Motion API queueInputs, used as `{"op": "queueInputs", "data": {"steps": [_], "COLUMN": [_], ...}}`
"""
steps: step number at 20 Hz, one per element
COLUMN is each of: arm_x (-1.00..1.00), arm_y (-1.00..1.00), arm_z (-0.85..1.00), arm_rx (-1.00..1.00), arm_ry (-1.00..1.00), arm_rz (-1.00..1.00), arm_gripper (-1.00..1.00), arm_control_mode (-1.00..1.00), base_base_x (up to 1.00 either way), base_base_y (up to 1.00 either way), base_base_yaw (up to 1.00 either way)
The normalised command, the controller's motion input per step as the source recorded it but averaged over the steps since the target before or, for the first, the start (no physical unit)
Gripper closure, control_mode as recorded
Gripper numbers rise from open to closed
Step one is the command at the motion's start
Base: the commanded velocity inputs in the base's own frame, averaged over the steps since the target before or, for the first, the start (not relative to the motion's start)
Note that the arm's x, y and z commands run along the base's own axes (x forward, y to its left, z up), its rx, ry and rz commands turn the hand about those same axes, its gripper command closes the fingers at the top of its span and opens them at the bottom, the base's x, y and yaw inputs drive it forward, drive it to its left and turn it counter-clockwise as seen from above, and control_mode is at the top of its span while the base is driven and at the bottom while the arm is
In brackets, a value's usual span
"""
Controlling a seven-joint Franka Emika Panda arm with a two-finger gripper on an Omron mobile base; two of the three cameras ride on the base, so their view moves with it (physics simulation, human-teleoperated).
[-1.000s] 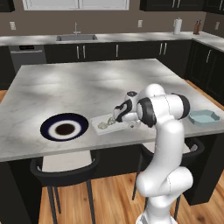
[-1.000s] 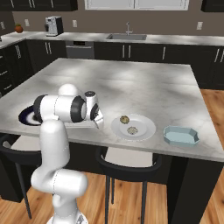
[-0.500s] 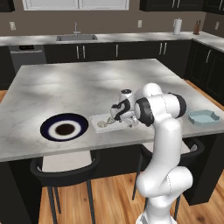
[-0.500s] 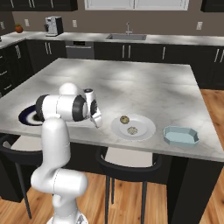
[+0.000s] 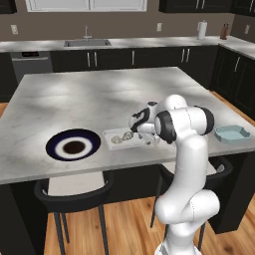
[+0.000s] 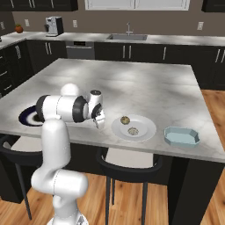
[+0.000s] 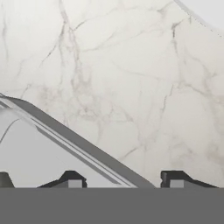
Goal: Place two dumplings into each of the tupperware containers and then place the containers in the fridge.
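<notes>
A translucent white tupperware container lies on the island between the blue plate and my arm, with two beige dumplings in it. Low over its right end hangs my gripper, open. In the hand view the container's rim runs slantwise between my spread fingertips, gripper holding nothing. Two more dumplings sit on the pale round plate. A light blue tupperware container stands empty at the right. The fridge is out of view.
A dark-blue round plate with a brown centre lies left of the white container. Dark stools stand under the island's near edge. Bare marble stretches behind; the sink counter runs along the back wall.
My hand has shifted a little to the right, still over the white container's right end. The white container has shifted slightly with its dumplings; the blue one and the plates have stayed put.
</notes>
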Motion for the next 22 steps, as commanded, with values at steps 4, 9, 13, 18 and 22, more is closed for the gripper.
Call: {"op": "queueInputs", "data": {"steps": [4,9,13,18,22], "arm_x": [0.00,-0.22,-0.23,-0.57,-1.00], "arm_y": [0.21,0.12,0.03,-0.04,-0.07], "arm_z": [-0.03,0.26,0.54,0.69,0.67], "arm_rx": [-0.02,-0.02,-0.01,0.00,0.00], "arm_ry": [0.00,-0.02,0.00,0.00,-0.03], "arm_rz": [-0.04,-0.20,-0.33,-0.34,-0.19], "arm_gripper": [1.00,1.00,1.00,1.00,1.00], "arm_control_mode": [-1.00,-1.00,-1.00,-1.00,-1.00], "base_base_x": [0.00,0.00,0.00,0.00,0.00], "base_base_y": [0.00,0.00,0.00,0.00,0.00], "base_base_yaw": [0.00,0.00,0.00,0.00,0.00]}}
